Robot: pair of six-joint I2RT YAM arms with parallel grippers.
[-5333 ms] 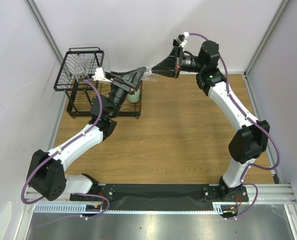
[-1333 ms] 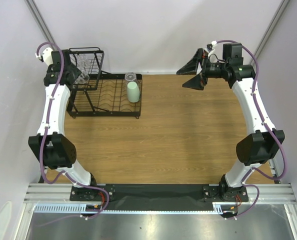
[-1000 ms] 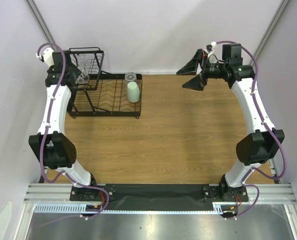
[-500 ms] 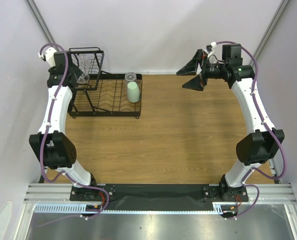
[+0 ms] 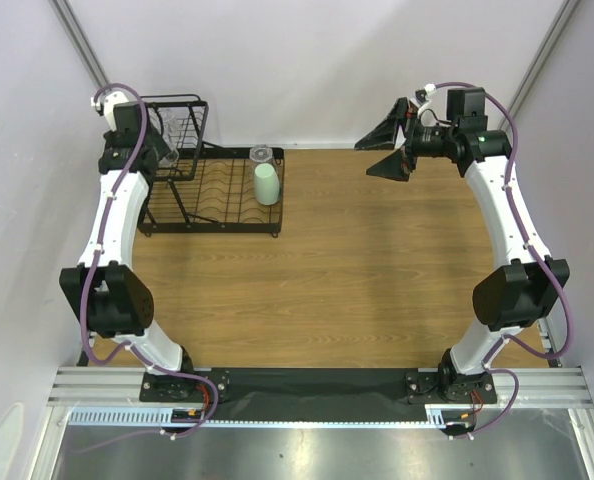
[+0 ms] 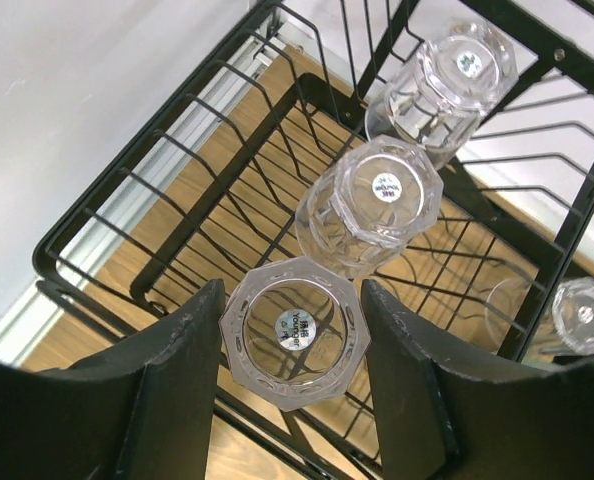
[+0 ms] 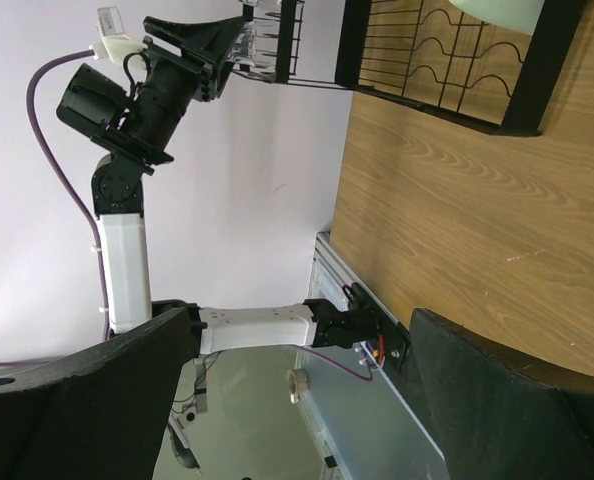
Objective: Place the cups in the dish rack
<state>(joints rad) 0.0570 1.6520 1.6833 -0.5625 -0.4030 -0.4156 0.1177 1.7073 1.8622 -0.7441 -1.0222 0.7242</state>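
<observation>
Left gripper [image 6: 294, 300], clamped on clear cup [image 6: 295, 332], has edged further over basket [image 6: 127, 190] in last second. Cup hangs above near corner, beside two racked cups [image 6: 382, 205]. Release looks next. Right gripper [image 5: 365, 160]: fingers apart, empty, far right.

Left wrist view: round white sticker [image 6: 295, 329] on base of nearest clear cup [image 6: 262, 365] carries tiny print, partly legible as "younger"; stickers on other cups [image 6: 362, 225] too small to read.
</observation>
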